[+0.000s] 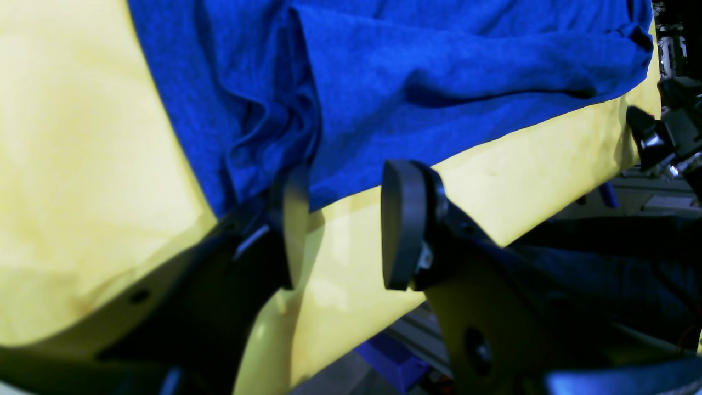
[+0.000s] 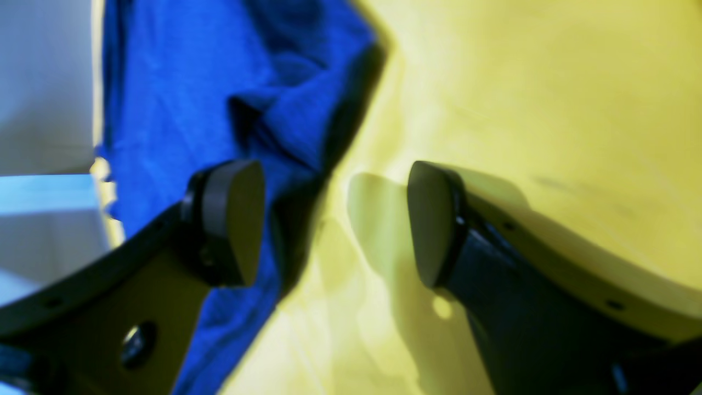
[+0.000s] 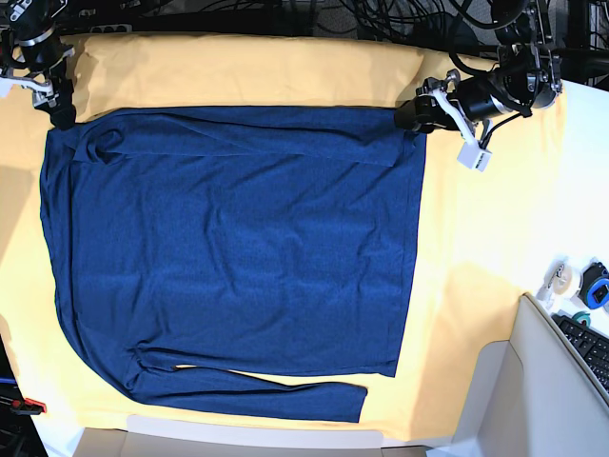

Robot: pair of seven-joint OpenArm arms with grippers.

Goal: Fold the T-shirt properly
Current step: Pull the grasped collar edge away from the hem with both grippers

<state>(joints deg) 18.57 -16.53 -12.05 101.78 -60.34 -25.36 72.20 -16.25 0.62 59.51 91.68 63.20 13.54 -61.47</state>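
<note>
A: Start with the big things. What's laid out?

B: A pale yellow cloth (image 3: pixel 476 248) covers the table, and the large dark navy long-sleeved knit T-shirt (image 3: pixel 228 257) lies spread flat on it, filling the middle and the camera-left part of the base view. One sleeve is folded across along the far edge, the other along the near edge.

A: And the arms?

B: Both sit at the far corners of the shirt. The left gripper (image 1: pixel 340 225) is at the camera-right far corner. Its jaws stand partly apart; one pad sits against the bunched hem, while the other is over bare yellow cloth, so nothing is clamped.

A: The right one?

B: The right gripper (image 2: pixel 334 219) is at the camera-left far corner, jaws spread wide, straddling the shirt's edge where blue meets yellow. It holds nothing.

A: So which step is this?

B: I'd judge the sleeves are in, and the arms are lining up to take the far edge for a body fold.

A: What does the next move need?

B: Probably both grippers pinching their corners, then lifting and carrying the edge evenly toward the near side, so the fabric doesn't skew or drag the cloth beneath.
</note>
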